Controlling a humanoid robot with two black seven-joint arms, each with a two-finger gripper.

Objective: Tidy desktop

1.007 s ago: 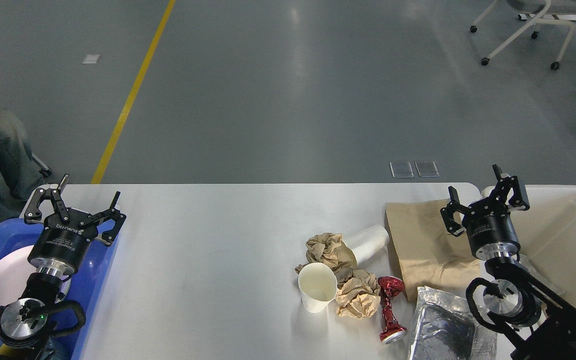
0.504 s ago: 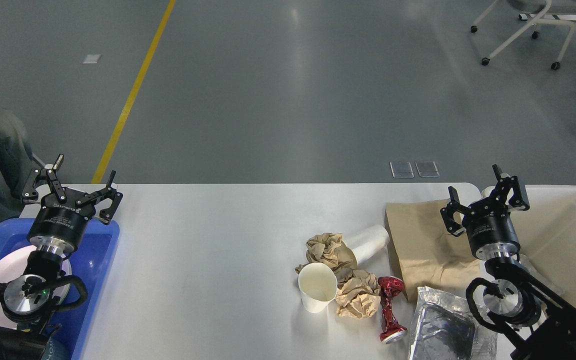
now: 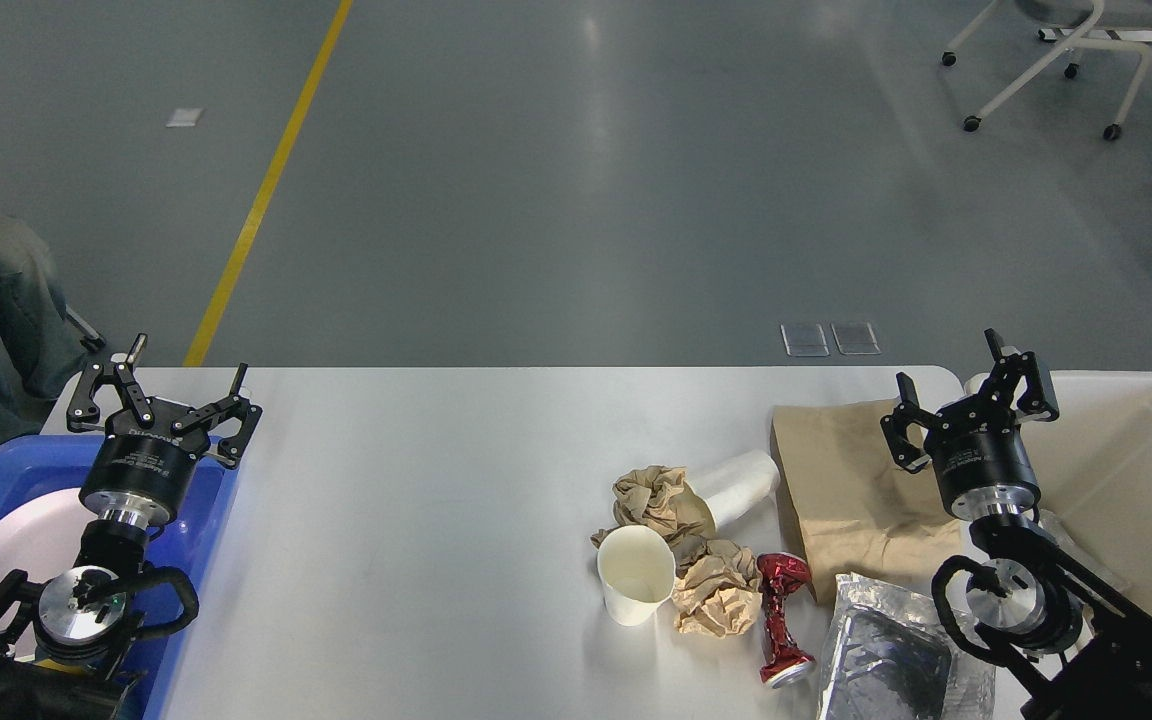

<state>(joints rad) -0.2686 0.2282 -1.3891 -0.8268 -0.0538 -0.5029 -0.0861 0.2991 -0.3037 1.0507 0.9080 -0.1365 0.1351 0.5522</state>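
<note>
The left tool (image 3: 166,388) has shifted right, fingers spread wide and empty over the blue tray (image 3: 206,510). The right tool (image 3: 971,392), also wide, hangs above the brown paper bag (image 3: 841,490) on the white tabletop (image 3: 416,500) stretching between them.

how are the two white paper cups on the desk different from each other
The near paper cup stands upright, mouth open upward; the far paper cup lies on its side. The near one stands beside the crumpled brown paper; the far one is partly hidden behind it. Both are plain white.
</note>
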